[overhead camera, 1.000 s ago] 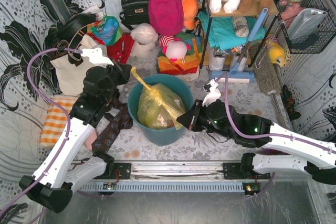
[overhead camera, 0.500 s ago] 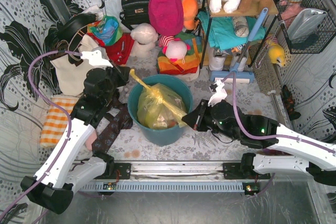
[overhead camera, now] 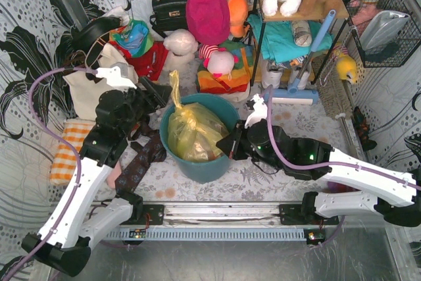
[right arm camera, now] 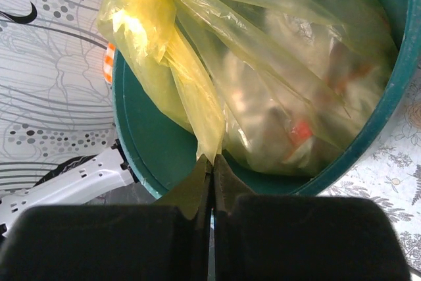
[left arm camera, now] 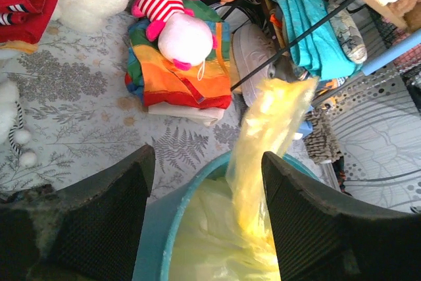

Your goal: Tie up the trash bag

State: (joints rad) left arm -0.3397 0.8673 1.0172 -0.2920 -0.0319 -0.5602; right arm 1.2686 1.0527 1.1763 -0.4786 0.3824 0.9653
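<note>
1. The teal bin [overhead camera: 205, 170] is found between the left pincer [overhead camera: 156, 98] and the right pincer [overhead camera: 222, 149]. It lies directly ahead of the right one's tips and just below and beyond the left one's jaws.
2. The trash bag [overhead camera: 192, 135] is seated inside that bin, filled and bulging up to the rim.
   - It is judged thin, soft and crinkly, light in itself though weighted by its contents.
   - The film is likely to be slippery, and it could be torn if pulled hard.
   - Hold is best taken on the gathered tails at the mouth, not on the stretched body.
3. One tail [overhead camera: 175, 87] is seen standing upright from the bag's mouth, just beside the left pincer's tips. In the left wrist view it rises between the two jaws, close to the right-hand one. Whether it is touched there cannot be told.
4. The left pincer is spread wide and nothing is gripped by it.
5. The right pincer is closed tight, with its jaws pressed together on a narrow strip [right arm camera: 197, 113] of the bag's film. The strip is drawn taut from the bag's mouth down to the tips. For a knot, it is judged that the upright tail must also be gripped so the two ends can be crossed.
</note>
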